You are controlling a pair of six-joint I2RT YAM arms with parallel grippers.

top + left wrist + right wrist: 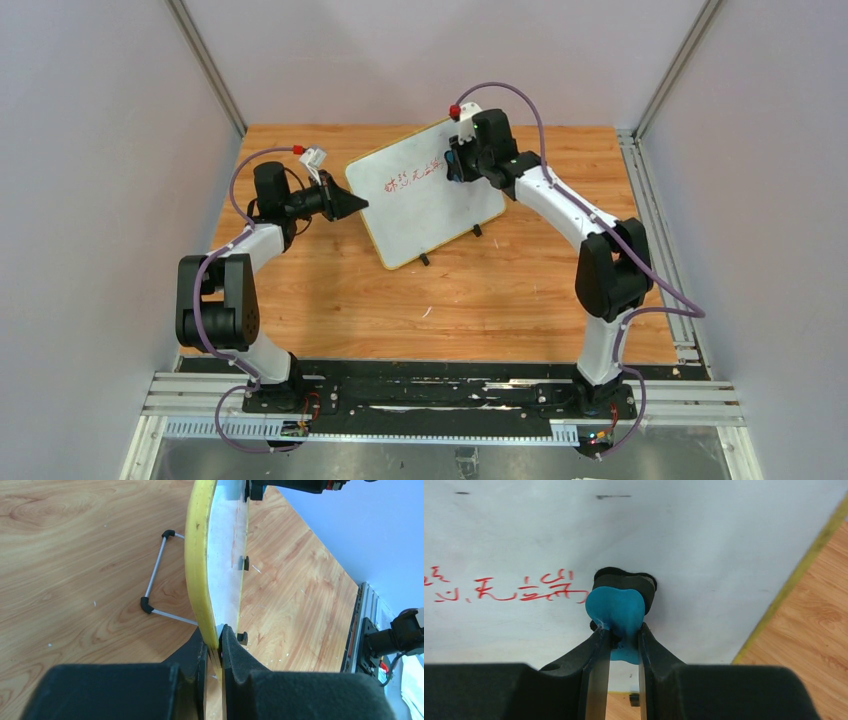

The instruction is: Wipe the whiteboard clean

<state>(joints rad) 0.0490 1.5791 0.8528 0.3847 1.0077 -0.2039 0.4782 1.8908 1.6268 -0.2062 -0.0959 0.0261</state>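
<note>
On the glossy wood-grain table (450, 310), about mid-depth: large rectangular whiteboard with rounded corners and thin yellow frame (430, 205). Propped on two small black feet (425, 260) along the near edge, with a thin grey wire stand with black elbows (155, 575) behind. Long axis diagonal, near-left to far-right. Smooth white face tilted back and turned toward the near right. Left edge pinched between the black foam-padded fingers of the left gripper (213, 642), pressed together on the frame. Across the upper face, a line of red handwriting (509, 592). Just past its right end, right gripper (624, 632), fingers clamped on a rounded blue eraser with black felt (616, 607), set against the board.
</note>
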